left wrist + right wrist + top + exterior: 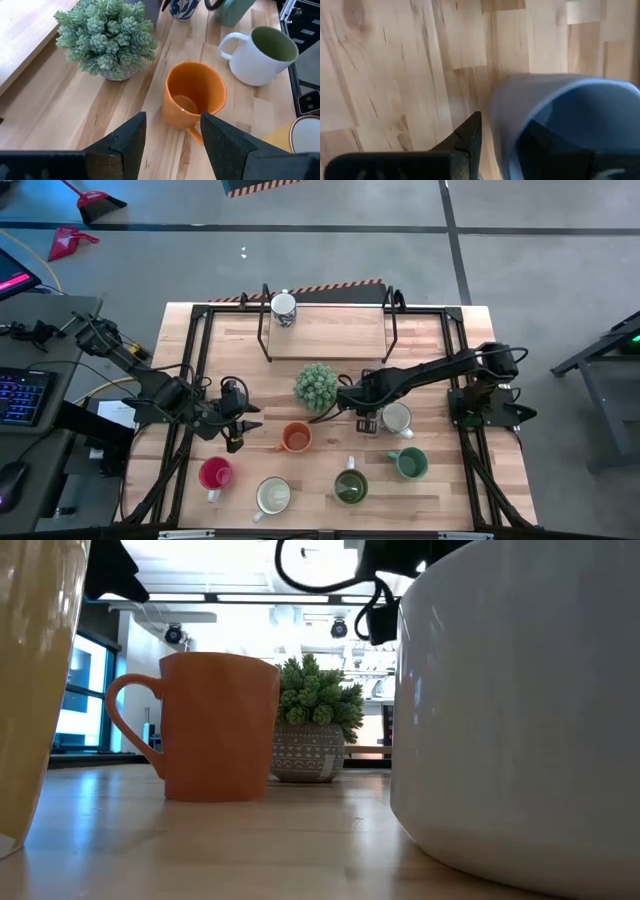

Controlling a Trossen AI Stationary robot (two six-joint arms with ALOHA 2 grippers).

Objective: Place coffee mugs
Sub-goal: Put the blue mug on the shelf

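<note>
There are several mugs at the wooden table: orange [296,438], red [215,474], cream [273,496], two green [350,487] [410,464] and pale blue [397,418]. A patterned white mug [284,307] stands on the raised shelf at the far edge. My left gripper [243,432] is open, slanting down, just left of the orange mug [192,97], whose handle points at it. My right gripper [366,423] is at the pale blue mug [560,115], on its left side. My right gripper is open around the pale blue mug's wall at the rim [512,107], one finger [470,135] outside and the other inside the hollow. The fingers come from above, pointing down. I cannot tell whether the mug's base is off the table.
A spiky green plant in a grey pot [316,385] stands mid-table between the two grippers, just beyond the orange mug. A black metal frame [200,330] runs around the table. The shelf board [330,330] has free room right of the patterned mug.
</note>
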